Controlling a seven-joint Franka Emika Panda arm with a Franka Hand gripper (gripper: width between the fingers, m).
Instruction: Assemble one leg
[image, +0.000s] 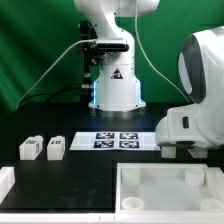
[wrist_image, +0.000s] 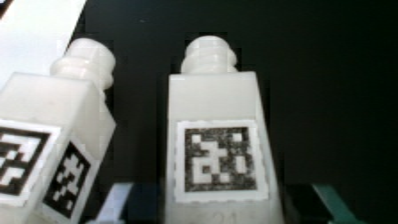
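In the wrist view two white legs lie side by side on the black table, each with a black-and-white tag facing up and a rounded peg at its far end. One leg (wrist_image: 221, 120) lies between my fingers. The other leg (wrist_image: 63, 130) lies beside it, outside them. My gripper (wrist_image: 226, 206) is closed on the leg between my fingers. A fingertip (wrist_image: 125, 202) shows on each side of that leg. In the exterior view my hand (image: 180, 150) is low over the table on the right and hides what is under it. Two more legs (image: 28, 148) (image: 56, 147) lie at the left.
The marker board (image: 117, 139) lies in the middle of the table. A large white tray-like piece (image: 128, 172) with a raised rim sits at the front. Another white part (image: 5, 182) is at the front left corner. The robot base (image: 115, 90) stands behind.
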